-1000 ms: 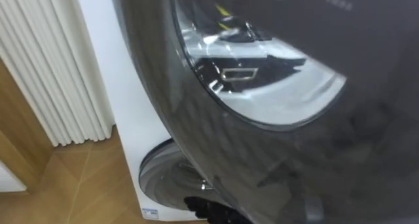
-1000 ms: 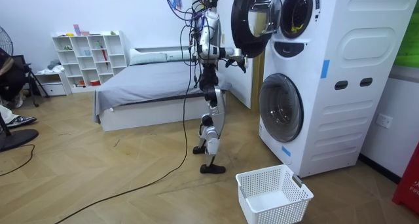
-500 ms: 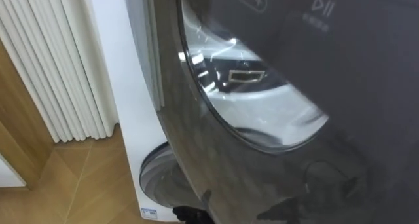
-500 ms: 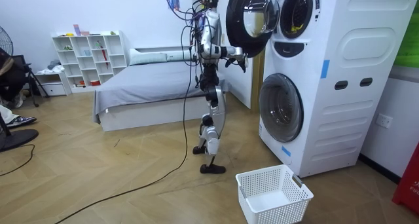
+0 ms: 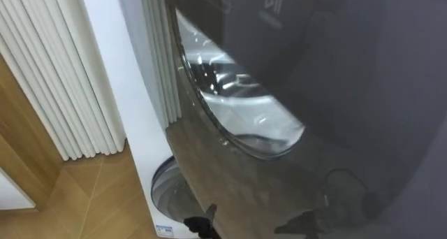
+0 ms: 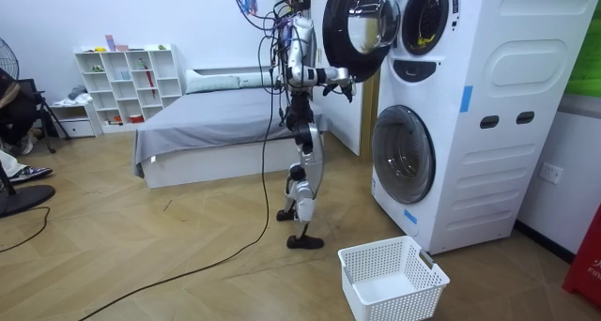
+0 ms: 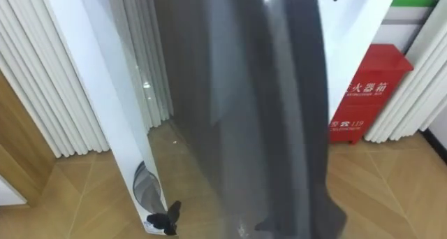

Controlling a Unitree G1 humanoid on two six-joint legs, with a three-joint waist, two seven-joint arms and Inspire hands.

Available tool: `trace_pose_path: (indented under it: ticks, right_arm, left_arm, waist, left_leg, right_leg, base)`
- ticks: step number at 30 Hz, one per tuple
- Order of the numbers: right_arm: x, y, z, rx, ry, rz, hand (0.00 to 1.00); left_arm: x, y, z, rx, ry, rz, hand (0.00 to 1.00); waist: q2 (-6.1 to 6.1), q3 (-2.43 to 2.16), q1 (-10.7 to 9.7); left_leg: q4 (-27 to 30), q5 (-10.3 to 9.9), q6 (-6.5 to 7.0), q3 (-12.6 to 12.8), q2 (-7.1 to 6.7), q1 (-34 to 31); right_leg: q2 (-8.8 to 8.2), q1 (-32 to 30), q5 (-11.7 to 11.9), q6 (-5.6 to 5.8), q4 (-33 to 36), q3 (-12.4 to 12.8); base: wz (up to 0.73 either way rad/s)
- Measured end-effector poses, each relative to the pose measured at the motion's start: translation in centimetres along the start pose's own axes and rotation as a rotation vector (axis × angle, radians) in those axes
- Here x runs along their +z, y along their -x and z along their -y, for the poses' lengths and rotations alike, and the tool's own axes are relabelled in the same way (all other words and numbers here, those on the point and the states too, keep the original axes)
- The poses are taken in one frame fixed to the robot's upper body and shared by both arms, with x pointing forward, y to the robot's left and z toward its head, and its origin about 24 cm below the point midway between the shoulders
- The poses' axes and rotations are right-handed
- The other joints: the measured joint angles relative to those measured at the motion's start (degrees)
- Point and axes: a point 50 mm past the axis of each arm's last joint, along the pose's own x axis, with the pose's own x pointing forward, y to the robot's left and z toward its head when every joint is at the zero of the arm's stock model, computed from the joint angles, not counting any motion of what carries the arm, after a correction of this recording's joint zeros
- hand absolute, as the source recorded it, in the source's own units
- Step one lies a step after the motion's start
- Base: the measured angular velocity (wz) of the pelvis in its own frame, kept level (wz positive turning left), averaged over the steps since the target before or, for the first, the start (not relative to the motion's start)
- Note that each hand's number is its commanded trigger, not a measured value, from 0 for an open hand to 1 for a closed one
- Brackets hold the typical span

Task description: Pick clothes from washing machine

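The robot stands on the wooden floor point(image 5: 91, 197) just beside the white stack of machines point(image 6: 488, 124), facing the room view's right, right up against the open door point(image 5: 335, 127) of the upper washing machine. In the room view one forearm is held out level at chest height, and its hand ends just under the door's lower rim. In the eye views the left hand point(image 5: 201, 225) shows as a dark shape at the bottom edge, below the door (whether its fingers are spread or curled I cannot tell).

The door is swung out toward the robot, so its dark ring and round glass window point(image 5: 237, 106) sit very near the head camera. The drum opening point(image 6: 423, 16) behind it is uncovered. A pale yellow patch point(image 6: 419, 41) low in that opening is all that can be made out of the clothes.

Below the hand is the shut door of the lower machine point(image 5: 167, 190). White pleated curtains point(image 5: 49, 78) hang near the stack's far side, and a red box point(image 7: 363, 103) stands beyond the door. A white laundry basket point(image 6: 392, 279) sits on open floor before the lower machine, well apart from the robot's feet, and the bed point(image 6: 216, 124) lies behind it.
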Motion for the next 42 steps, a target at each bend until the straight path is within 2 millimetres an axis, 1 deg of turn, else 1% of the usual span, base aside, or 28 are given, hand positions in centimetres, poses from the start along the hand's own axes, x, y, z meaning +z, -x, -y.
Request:
trace_pose_path:
  ticks: [2,6,8,9,11,13,14,16,19,20,22,23,26,28,32,35,37,40,42]
  right_arm:
    - [0.1,-0.1,0.0,0.012,0.004,0.002,0.0]
    - [0.4,-0.3,0.2,0.043,0.033,0.001,0.0]
    - [0.6,-0.6,0.3,0.058,0.067,-0.006,0.0]
    - [0.7,-0.7,0.3,0.065,0.075,-0.006,0.0]
    - [0.8,-0.9,0.2,0.077,0.093,-0.013,0.0]
    - [1.0,-1.2,0.3,0.082,0.1,-0.012,0.0]
    - [1.1,-1.3,0.3,0.085,0.108,-0.013,0.0]
    - [1.4,-1.7,0.4,0.097,0.132,-0.011,0.0]
    - [2.4,-2.7,0.4,0.128,0.192,0.007,0.0]
    - [2.8,-3.1,0.4,0.144,0.21,0.02,0.0]
    - [3.4,-3.6,0.3,0.17,0.239,0.038,0.0]
    - [3.8,-4.0,0.3,0.184,0.259,0.049,0.0]
    - [4.6,-4.4,0.5,0.2,0.291,0.074,0.0]
    - [5.5,-4.7,0.8,0.201,0.312,0.117,0.0]
    - [7.6,-5.6,0.8,0.209,0.325,0.246,0.0]
    - [8.1,-5.9,0.6,0.213,0.311,0.292,0.0]
    - [8.4,-5.8,0.6,0.202,0.295,0.329,0.0]
    - [8.6,-5.9,0.4,0.201,0.269,0.36,0.0]
    - [8.8,-6.0,0.3,0.206,0.264,0.373,0.0]
  left_arm:
    - [0.0,0.0,0.0,0.0,0.001,0.0,0.0]
    - [0.1,0.0,-0.3,0.006,-0.003,0.006,0.0]
    - [0.6,-0.1,-0.7,0.017,-0.011,0.018,0.0]
    - [0.7,-0.1,-0.8,0.021,-0.011,0.019,0.0]
    - [0.6,-0.1,-1.0,0.033,-0.014,0.019,0.0]
    - [0.6,0.0,-1.3,0.067,-0.016,0.018,0.0]
    - [0.5,0.0,-1.4,0.074,-0.018,0.018,0.0]
    - [0.5,0.0,-1.4,0.073,-0.019,0.016,0.0]
    - [0.7,0.0,-1.6,0.076,-0.011,0.023,0.0]
    - [0.7,0.0,-1.6,0.077,-0.01,0.025,0.0]
    - [0.8,0.0,-1.6,0.077,-0.007,0.029,0.0]
    - [0.9,0.0,-1.6,0.077,-0.007,0.03,0.0]
    - [0.9,-0.1,-1.6,0.076,-0.007,0.032,0.0]
    - [0.9,0.0,-1.6,0.075,-0.007,0.03,0.0]
    - [0.9,-0.1,-1.6,0.069,-0.007,0.029,0.0]
    - [0.9,-0.1,-1.6,0.062,-0.007,0.031,0.0]
    - [0.9,-0.1,-1.6,0.062,-0.007,0.031,0.0]
    - [0.9,-0.1,-1.6,0.069,-0.002,0.03,0.0]
    - [0.8,0.0,-1.5,0.069,-0.003,0.028,0.0]
  waist:
    - [-0.21,-0.08,0.42]
    - [-0.96,-0.06,0.77]
    - [-1.49,-0.01,2.38]
    - [-1.59,0.01,2.64]
    - [-2.0,0.03,3.29]
    - [-2.78,0.16,4.49]
    - [-3.29,0.11,5.23]
    - [-3.59,0.07,6.14]
    - [-3.67,0.01,6.94]
    - [-3.63,0.03,7.56]
    - [-3.69,-0.01,8.84]
    - [-3.66,0.01,9.08]
    - [-3.59,0.06,9.71]
    - [-3.52,0.13,9.79]
    - [-3.61,0.17,10.29]
    - [-3.53,0.23,10.34]
    - [-3.56,0.25,11.02]
    - [-3.52,0.32,11.56]
    - [-3.4,0.5,11.62]
  left_leg:
    - [-0.04,0.02,0.01,-0.22,-0.16,0.23]
    - [-0.06,0.02,0.01,-0.95,-0.31,0.39]
    - [-0.13,0.04,0.01,-1.14,-0.29,0.39]
    - [-0.2,0.05,0.0,-1.4,-0.31,0.39]
    - [-0.35,0.07,-0.04,-2.25,-0.34,0.47]
    - [-0.37,0.19,-0.22,-3.45,-0.38,0.25]
    - [-0.37,0.25,-0.31,-3.98,-0.4,0.08]
    - [-0.22,0.27,-0.34,-4.9,-0.46,-0.19]
    - [-0.33,0.62,-0.45,-6.04,-0.59,-0.97]
    - [-0.51,0.72,-0.49,-6.71,-0.68,-1.05]
    - [-0.71,1.15,-0.52,-7.05,-0.68,-0.74]
    - [-0.8,1.25,-0.56,-7.91,-0.68,-0.68]
    - [-1.12,1.39,-0.58,-8.84,-0.63,-0.53]
    - [-1.16,1.39,-0.57,-10.0,-0.71,-0.45]
    - [-1.15,1.39,-0.57,-10.09,-0.8,-0.64]
    - [-1.09,1.42,-0.51,-10.62,-1.06,-0.52]
    - [-1.08,1.46,-0.44,-10.96,-1.45,-0.31]
    - [-1.08,1.46,-0.45,-11.34,-1.58,-0.36]
    - [-1.06,1.48,-0.5,-11.34,-1.58,-0.44]
  right_leg:
    - [-0.12,0.21,-0.13,0.07,0.12,0.01]
    - [-0.26,0.75,-0.17,0.13,-0.05,-0.58]
    - [-0.27,0.83,-0.17,0.13,-0.07,-0.81]
    - [-0.28,0.98,-0.17,0.13,-0.14,-1.02]
    - [-0.34,1.67,-0.19,0.14,-0.51,-1.73]
    - [-0.39,2.24,-0.21,0.11,-1.2,-2.8]
    - [-0.44,2.33,-0.26,0.03,-1.24,-3.37]
    - [-0.49,2.7,-0.29,-0.01,-1.55,-4.31]
    - [-0.64,2.73,-0.3,-0.03,-2.04,-5.59]
    - [-0.72,2.86,-0.36,-0.09,-2.13,-6.33]
    - [-0.78,3.09,-0.39,-0.09,-2.08,-6.74]
    - [-0.81,3.51,-0.4,-0.09,-2.08,-7.64]
    - [-0.81,4.07,-0.41,-0.06,-2.11,-8.28]
    - [-0.94,4.83,-0.45,0.0,-2.13,-9.47]
    - [-1.05,4.96,-0.5,0.08,-2.19,-9.57]
    - [-1.24,5.51,-0.54,0.14,-2.38,-9.75]
    - [-1.44,6.28,-0.61,0.26,-3.13,-9.86]
    - [-1.53,6.68,-0.92,0.76,-3.12,-9.85]
    - [-1.52,6.7,-1.02,0.89,-3.13,-9.71]
  base:
    - [0.04]
    - [0.08]
    - [0.06]
    - [0.14]
    - [0.21]
    - [0.27]
    - [0.26]
    - [0.28]
    - [0.24]
    - [0.2]
    - [0.19]
    - [0.29]
    - [0.32]
    - [0.35]
    - [0.08]
    - [0.12]
    - [0.09]
    - [0.12]
    - [0.04]
